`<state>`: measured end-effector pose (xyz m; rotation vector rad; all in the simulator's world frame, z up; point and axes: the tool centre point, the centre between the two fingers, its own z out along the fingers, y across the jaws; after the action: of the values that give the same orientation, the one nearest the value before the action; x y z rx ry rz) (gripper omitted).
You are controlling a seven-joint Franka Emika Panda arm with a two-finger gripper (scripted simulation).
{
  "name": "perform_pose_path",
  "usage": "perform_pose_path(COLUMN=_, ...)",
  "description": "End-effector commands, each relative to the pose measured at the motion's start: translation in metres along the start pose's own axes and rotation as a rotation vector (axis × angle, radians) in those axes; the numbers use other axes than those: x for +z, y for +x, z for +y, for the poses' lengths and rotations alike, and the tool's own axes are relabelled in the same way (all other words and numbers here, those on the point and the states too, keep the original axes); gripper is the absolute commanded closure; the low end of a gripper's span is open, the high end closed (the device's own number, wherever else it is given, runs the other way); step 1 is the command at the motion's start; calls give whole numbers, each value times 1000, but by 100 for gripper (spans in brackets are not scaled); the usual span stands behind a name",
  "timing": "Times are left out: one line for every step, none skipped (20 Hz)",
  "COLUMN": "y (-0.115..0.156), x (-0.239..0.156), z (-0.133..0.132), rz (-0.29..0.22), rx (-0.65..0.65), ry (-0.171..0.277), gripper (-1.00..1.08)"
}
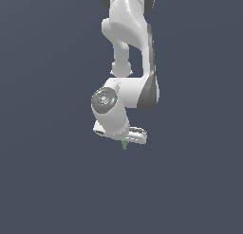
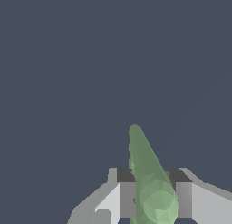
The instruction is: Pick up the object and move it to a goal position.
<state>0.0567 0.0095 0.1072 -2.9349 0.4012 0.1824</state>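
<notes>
The object [image 2: 147, 173] is a slender light-green tapered piece, and in the wrist view it stands between my two fingers, its narrow tip pointing away from the camera. My gripper [image 2: 152, 196] is shut on it, with a grey fingertip pressed against each side. In the exterior view only a small green tip of the object [image 1: 124, 144] pokes out below the white hand, and my gripper [image 1: 125, 142] itself is mostly hidden behind the wrist. The arm hangs down from above.
A flat dark grey-blue surface fills both views around the arm. No other objects, containers or edges show.
</notes>
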Motion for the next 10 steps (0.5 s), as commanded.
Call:
perform_pose_path(y=2, x=-16, z=-5, rz=17, rx=-10, ry=6, gripper=108)
perform_pose_path(y=3, x=-24, z=-8, rz=25, rx=-15, ry=8, gripper=108)
perform_pose_path(y=4, x=-34, z=-12, rz=35, rx=-22, ry=12, gripper=108)
perform_pose_path(y=5, x=-45, z=-15, rz=46, rx=-28, ry=15, gripper=108)
perform_pose_path(y=7, x=-57, z=-19, rz=58, rx=-36, ry=19, gripper=108)
perform_pose_path(y=7, x=-70, z=-23, rz=71, rx=-45, ry=24, gripper=108)
perform_pose_path(y=8, x=-85, z=-28, rz=85, rx=-54, ry=29, gripper=108)
perform_pose_path(y=9, x=-101, z=-33, rz=101, rx=-64, ry=34, gripper=108)
perform_pose_path(y=9, x=-118, z=-38, rz=118, rx=-74, ry=40, gripper=108)
perform_pose_path(y=9, x=-136, z=-44, rz=136, rx=-86, ry=46, gripper=108)
